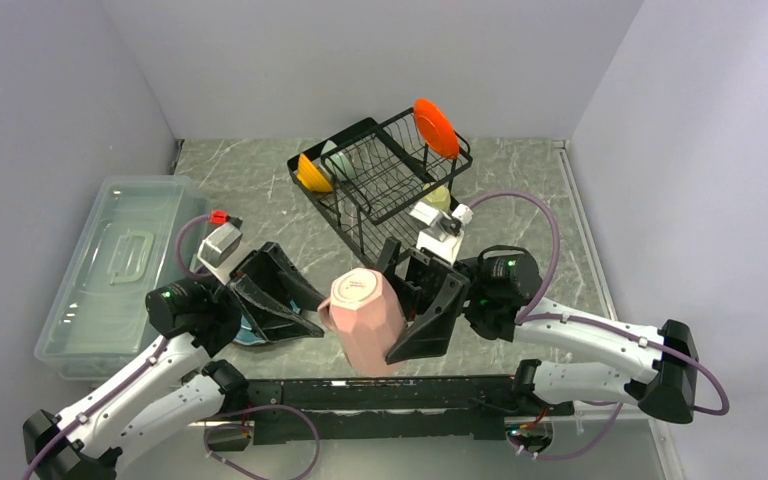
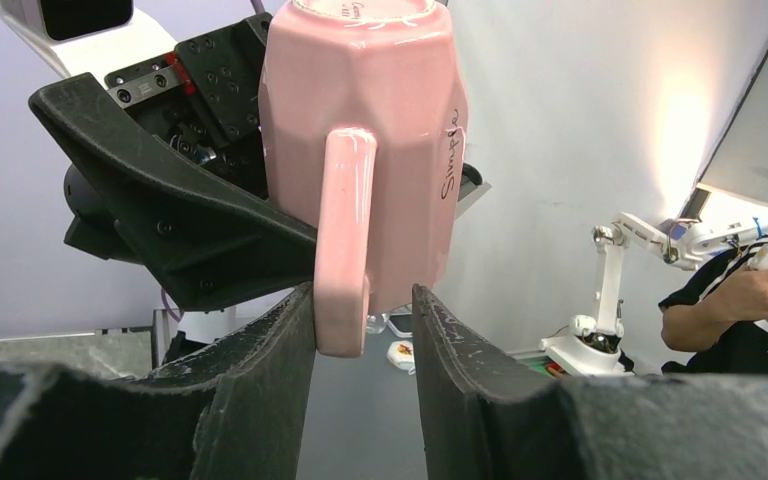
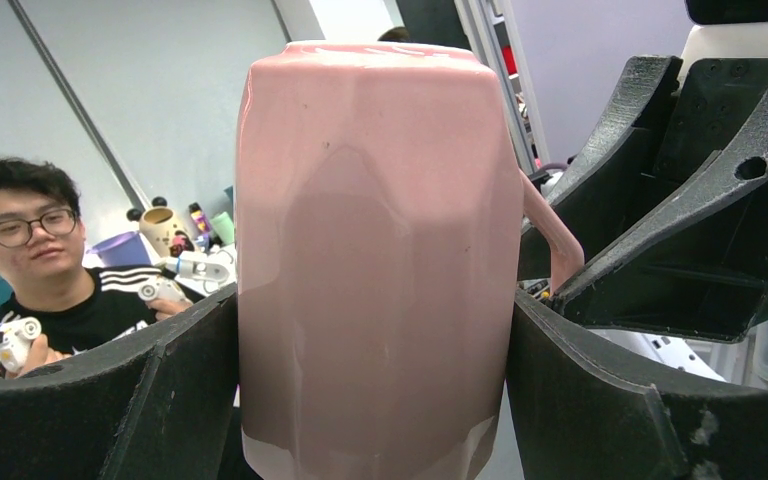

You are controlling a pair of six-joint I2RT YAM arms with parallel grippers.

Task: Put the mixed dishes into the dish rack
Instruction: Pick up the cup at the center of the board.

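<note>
**Right gripper** (image 3: pixel 375 330): closed on the body of the pink mug (image 1: pixel 368 312), one finger pressed flat against each side. The mug is held off the table (image 1: pixel 535 200), above the middle of the near edge, with its print-bearing end upward.

**Left gripper** (image 2: pixel 363 305): narrowly open and straddling the mug's handle (image 2: pixel 345 230). One finger touches the handle; a gap shows at the other.

**Count**
- Pink mug: one.
- Small orange-red plate (image 1: pixel 436 127): one, on edge at the far right corner of the dish rack (image 1: pixel 385 180).
- Orange-yellow bowl (image 1: pixel 311 175): one, on edge at the rack's left end.
- Pale green bowl (image 1: pixel 331 151): one, just behind the orange-yellow bowl and mostly hidden.
- Pale yellow mug (image 1: pixel 439 197): one, at the rack's near right end, partly hidden by the right wrist.
- Teal plates (image 1: pixel 247 336): only a sliver shows beneath the left gripper, so the number cannot be told.

**Surroundings:** the rack stands askew toward the middle of the far edge. A clear lidded bin (image 1: pixel 110 270) lies along the left edge. Both grippers and the held mug sit between the arm bases and the rack.
</note>
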